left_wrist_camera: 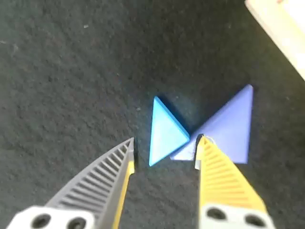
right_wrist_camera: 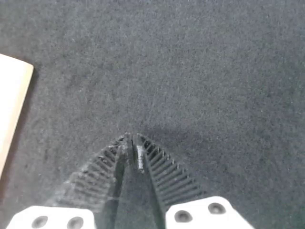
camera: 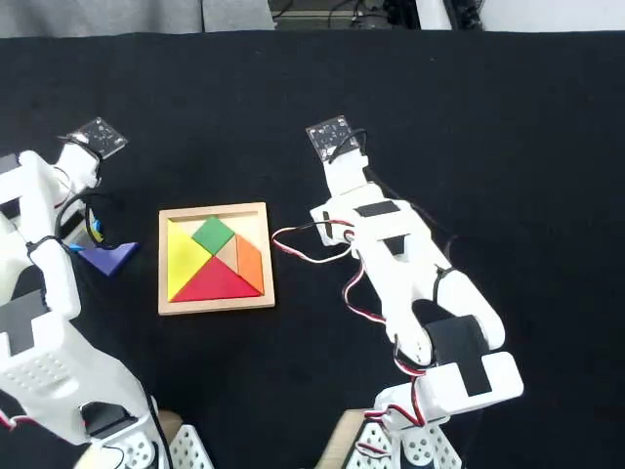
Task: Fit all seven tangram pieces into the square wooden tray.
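Note:
The square wooden tray [camera: 215, 307] lies left of centre and holds a yellow [camera: 184, 259], a green [camera: 212, 234], an orange [camera: 251, 264] and a red [camera: 217, 283] piece. Pale wood shows in its far right corner. Left of the tray, a light blue triangle [left_wrist_camera: 164, 131] touches a darker blue piece [left_wrist_camera: 231, 126] [camera: 109, 257] on the cloth. My left gripper [left_wrist_camera: 165, 142] [camera: 88, 239] is open just above them, with the light blue triangle's near edge between its fingertips. Over bare cloth right of the tray, my right gripper [right_wrist_camera: 132, 139] is shut on nothing.
Black cloth covers the table. A corner of the tray [left_wrist_camera: 281, 24] lies beyond the blue pieces, and its edge [right_wrist_camera: 12, 105] is off to one side of the right gripper. The right arm [camera: 391, 254] stretches over the cloth right of the tray.

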{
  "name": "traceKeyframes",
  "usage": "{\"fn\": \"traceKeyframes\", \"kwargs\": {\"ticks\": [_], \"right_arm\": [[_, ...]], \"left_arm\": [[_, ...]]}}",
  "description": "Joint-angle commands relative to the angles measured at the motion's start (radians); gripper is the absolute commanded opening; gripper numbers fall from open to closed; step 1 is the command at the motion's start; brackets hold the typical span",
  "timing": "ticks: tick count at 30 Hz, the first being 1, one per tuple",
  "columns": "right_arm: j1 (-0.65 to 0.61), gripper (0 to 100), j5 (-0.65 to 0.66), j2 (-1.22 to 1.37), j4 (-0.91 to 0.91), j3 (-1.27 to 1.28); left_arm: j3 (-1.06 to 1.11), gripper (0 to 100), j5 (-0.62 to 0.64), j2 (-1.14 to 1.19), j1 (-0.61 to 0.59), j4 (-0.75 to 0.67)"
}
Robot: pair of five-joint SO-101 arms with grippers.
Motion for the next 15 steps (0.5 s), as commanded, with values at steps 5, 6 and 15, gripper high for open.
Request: {"fn": "traceKeyframes", "kwargs": {"ticks": [5, 6, 15], "right_arm": [[0.018, 1.1, 0.000, -0.008, 0.008, -0.053], [0.018, 1.1, 0.000, -0.008, 0.008, -0.053], [0.018, 1.1, 0.000, -0.008, 0.006, -0.053]], "left_arm": [[0.002, 21, -0.009, 0.017, 0.007, -0.026], [0.018, 21, -0.009, 0.018, 0.007, -0.032], [0.088, 21, -0.040, 0.055, 0.004, -0.104]]}}
